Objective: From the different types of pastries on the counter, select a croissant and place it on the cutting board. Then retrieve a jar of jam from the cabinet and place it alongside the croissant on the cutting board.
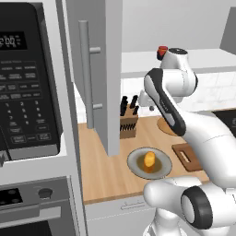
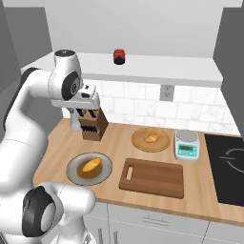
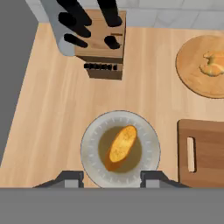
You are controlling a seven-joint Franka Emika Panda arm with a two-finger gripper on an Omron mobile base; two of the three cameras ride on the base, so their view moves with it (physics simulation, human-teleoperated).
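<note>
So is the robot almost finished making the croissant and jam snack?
Not yet, nothing looks done. The cutting board is bare. The croissant sits on the round tan disc, and the jar of jam is up on the cabinet shelf. The gripper hangs open above the plated pastry, holding nothing.

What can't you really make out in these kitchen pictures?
- Cutting board, left base view: the white arm covers most of it.
- Jar of jam, left base view: half hidden behind the arm.
- Croissant, hand view: cut off by the right edge.
- Pincer, hand view: only its fingertips show.
</note>
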